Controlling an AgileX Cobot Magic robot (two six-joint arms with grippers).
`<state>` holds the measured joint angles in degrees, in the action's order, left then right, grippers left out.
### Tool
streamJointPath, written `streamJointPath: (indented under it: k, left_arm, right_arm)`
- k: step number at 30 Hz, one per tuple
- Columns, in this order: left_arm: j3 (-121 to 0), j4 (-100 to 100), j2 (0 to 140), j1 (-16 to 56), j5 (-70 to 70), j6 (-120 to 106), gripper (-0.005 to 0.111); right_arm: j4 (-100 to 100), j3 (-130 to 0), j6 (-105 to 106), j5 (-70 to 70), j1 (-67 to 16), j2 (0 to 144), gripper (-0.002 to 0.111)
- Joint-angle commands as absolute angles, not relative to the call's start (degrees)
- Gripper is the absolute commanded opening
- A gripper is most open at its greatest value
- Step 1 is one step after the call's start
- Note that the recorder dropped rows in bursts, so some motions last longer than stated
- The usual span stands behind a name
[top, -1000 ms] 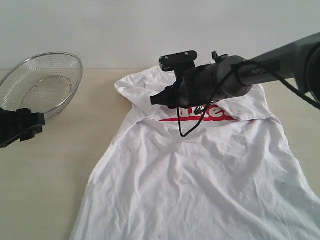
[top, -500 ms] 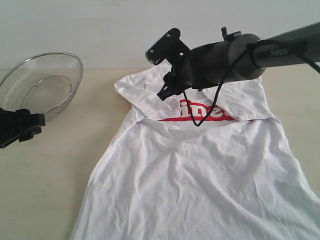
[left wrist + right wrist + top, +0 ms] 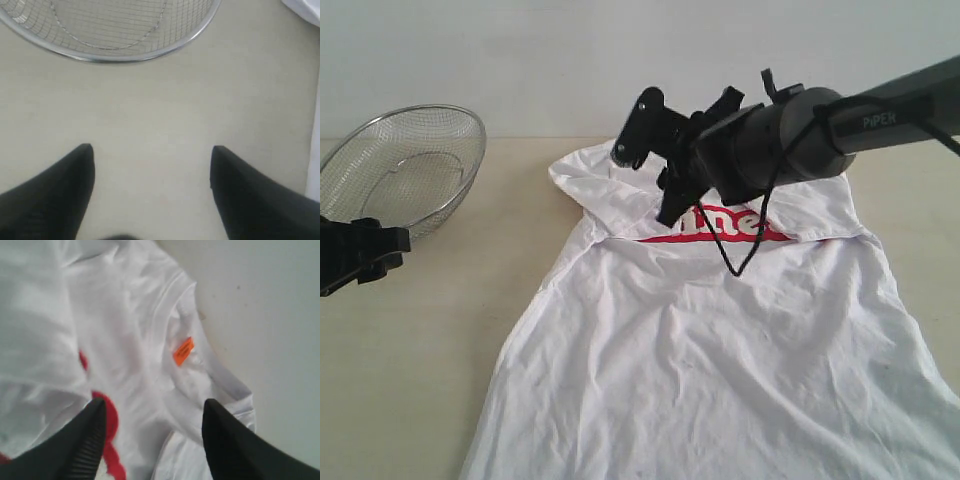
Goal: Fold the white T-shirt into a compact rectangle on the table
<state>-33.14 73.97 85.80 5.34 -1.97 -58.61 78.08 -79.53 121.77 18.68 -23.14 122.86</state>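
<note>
Right gripper [image 3: 670,195] hangs empty, jaws apart, over the far end of the T-shirt [image 3: 720,360], which lies spread on the table [image 3: 430,350]; the left gripper [image 3: 360,255] waits beside a wire basket [image 3: 405,165]. Left wrist view: jaws wide over bare tabletop. Right wrist view: jaws apart above the collar and orange tag [image 3: 183,351]. Folding looks barely begun; next comes a firm pinch on a shirt edge.

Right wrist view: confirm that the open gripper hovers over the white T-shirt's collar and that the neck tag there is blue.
One detail is wrong: the neck tag is orange, not blue, as the right wrist view shows. The rest stands: the right gripper is open, with nothing between its jaws, and hovers over the collar of the white T-shirt.
</note>
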Motion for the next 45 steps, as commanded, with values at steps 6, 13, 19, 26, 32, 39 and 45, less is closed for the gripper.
streamJointPath:
  k: [6,13,19,26,32,39,45]
  left_arm:
    - [-32.99,73.58,85.45,5.18,-1.72,-58.93,0.062]
    - [-32.99,73.58,85.45,5.18,-1.72,-58.93,0.062]
    - [-32.99,73.58,85.45,5.18,-1.72,-58.93,0.062]
    - [-32.99,73.58,85.45,5.18,-1.72,-58.93,0.062]
    - [-32.99,73.58,85.45,5.18,-1.72,-58.93,0.062]
    - [-32.99,73.58,85.45,5.18,-1.91,-58.93,0.062]
    - [-32.99,73.58,85.45,5.18,-1.91,-58.93,0.062]
  right_arm:
    - [63.07,-73.8,120.57,18.96,-22.86,122.84,0.051]
    - [55.45,-73.8,117.57,15.34,-22.86,123.1,0.051]
    - [51.75,-74.29,116.15,15.6,-22.98,125.67,0.051]
    - [48.77,-75.45,113.01,18.34,-23.58,127.41,0.051]
    - [48.25,-76.14,111.2,19.47,-23.58,127.41,0.051]
    - [48.01,-76.14,110.69,18.59,-24.7,127.41,0.051]
    - [41.67,-76.14,103.55,18.59,-25.3,127.51,0.051]
